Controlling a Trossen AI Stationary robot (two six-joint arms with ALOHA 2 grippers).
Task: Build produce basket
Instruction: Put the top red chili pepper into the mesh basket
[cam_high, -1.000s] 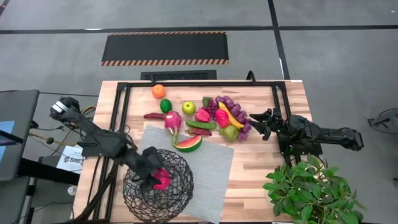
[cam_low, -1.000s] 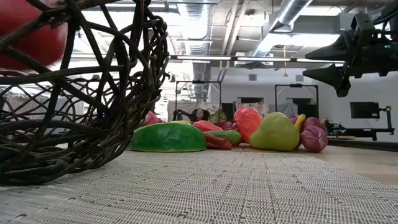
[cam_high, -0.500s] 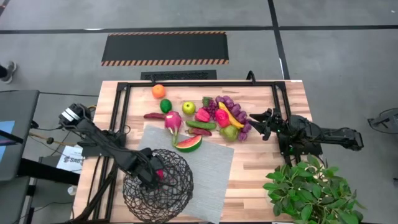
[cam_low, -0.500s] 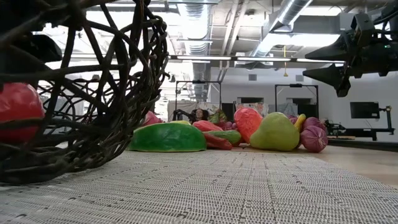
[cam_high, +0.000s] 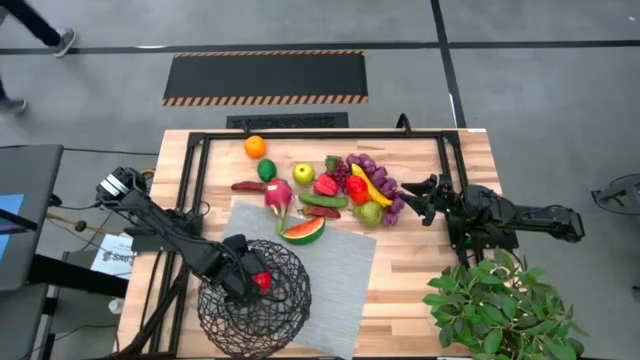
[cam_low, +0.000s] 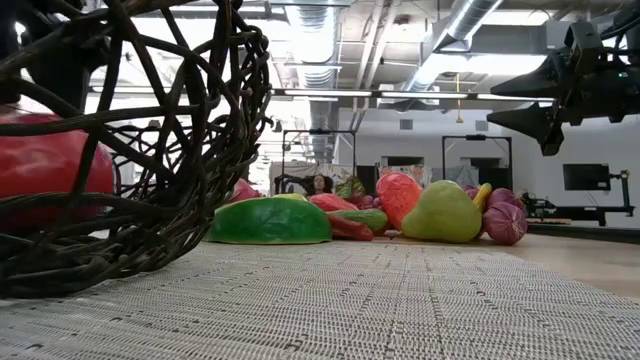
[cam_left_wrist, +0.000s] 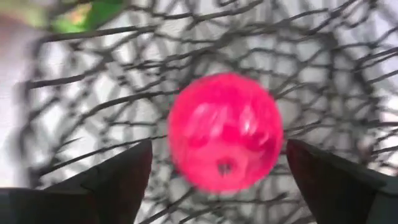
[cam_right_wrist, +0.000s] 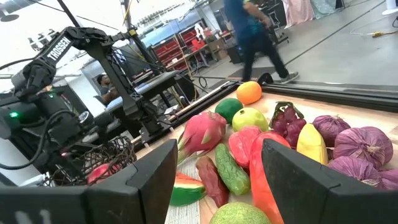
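The dark woven wire basket (cam_high: 255, 297) stands on the grey mat (cam_high: 335, 270) at the table's near left. A round red fruit (cam_left_wrist: 225, 130) lies inside it, low behind the mesh (cam_low: 50, 180). My left gripper (cam_high: 243, 279) points down into the basket and is open. Its fingers stand on either side of the red fruit (cam_high: 262, 281), and a gap shows on both sides. The remaining produce (cam_high: 335, 190) lies heaped on the table beyond the mat. My right gripper (cam_high: 425, 200) hovers open, level, to the right of the heap.
An orange (cam_high: 255, 146), a lime (cam_high: 266, 169) and a green apple (cam_high: 303, 174) lie apart at the heap's far left. A watermelon slice (cam_high: 303, 230) rests on the mat's far edge. A leafy plant (cam_high: 500, 305) fills the near right corner. A black frame (cam_high: 320, 135) rims the table.
My left gripper has tipped steeply downward and sunk a little into the basket. The red fruit has come down from rim height to the basket's bottom and now stands free of the fingers. My right arm has kept still.
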